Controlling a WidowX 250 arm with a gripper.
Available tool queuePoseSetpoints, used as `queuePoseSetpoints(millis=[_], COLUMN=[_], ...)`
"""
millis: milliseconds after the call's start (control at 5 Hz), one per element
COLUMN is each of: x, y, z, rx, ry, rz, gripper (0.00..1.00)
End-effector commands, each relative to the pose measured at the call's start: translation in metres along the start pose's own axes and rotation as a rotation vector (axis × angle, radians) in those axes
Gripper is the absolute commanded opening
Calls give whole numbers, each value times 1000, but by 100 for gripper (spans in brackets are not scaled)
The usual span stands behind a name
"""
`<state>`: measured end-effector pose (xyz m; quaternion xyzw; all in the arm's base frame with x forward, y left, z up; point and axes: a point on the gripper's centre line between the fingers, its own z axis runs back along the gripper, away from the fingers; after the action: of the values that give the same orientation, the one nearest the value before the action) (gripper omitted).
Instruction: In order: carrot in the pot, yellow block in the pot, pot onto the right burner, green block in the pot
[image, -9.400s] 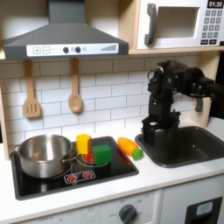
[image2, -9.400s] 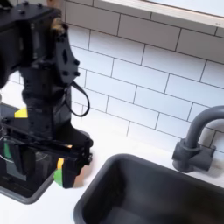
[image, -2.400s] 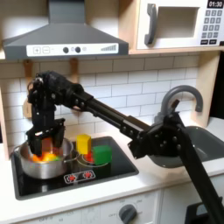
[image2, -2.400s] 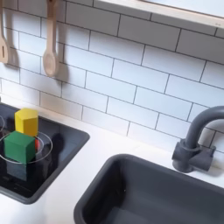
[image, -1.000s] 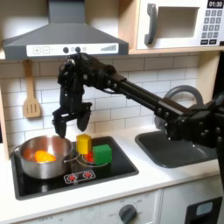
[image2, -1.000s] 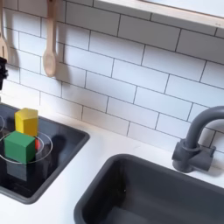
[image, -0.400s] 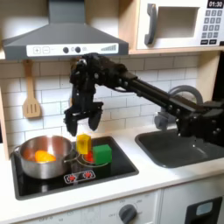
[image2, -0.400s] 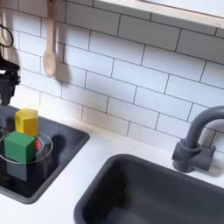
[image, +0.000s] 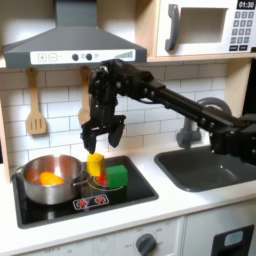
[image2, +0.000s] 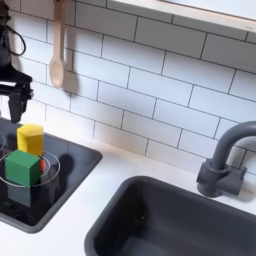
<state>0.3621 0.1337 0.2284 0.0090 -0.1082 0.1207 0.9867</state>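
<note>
Since a second ago the gripper (image: 102, 134) has travelled from over the pot (image: 50, 176) to above the yellow block (image: 95, 164), jaws released. Centre over it, then descend before clenching.

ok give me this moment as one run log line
pincer: open, above yellow block | carrot: in pot | pot: on first exterior view's left burner | green block: beside yellow block
</note>
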Motion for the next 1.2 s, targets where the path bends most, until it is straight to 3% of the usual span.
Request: queuePoseSetpoints(millis=[0, 800, 1000], x=[2, 0, 8], y=[-11, -22, -15], z=[0, 4, -7], rx=[-3, -27, -33], ry=[34, 2, -40], rz=[-63, -69, -41], gripper=[100, 100, 100])
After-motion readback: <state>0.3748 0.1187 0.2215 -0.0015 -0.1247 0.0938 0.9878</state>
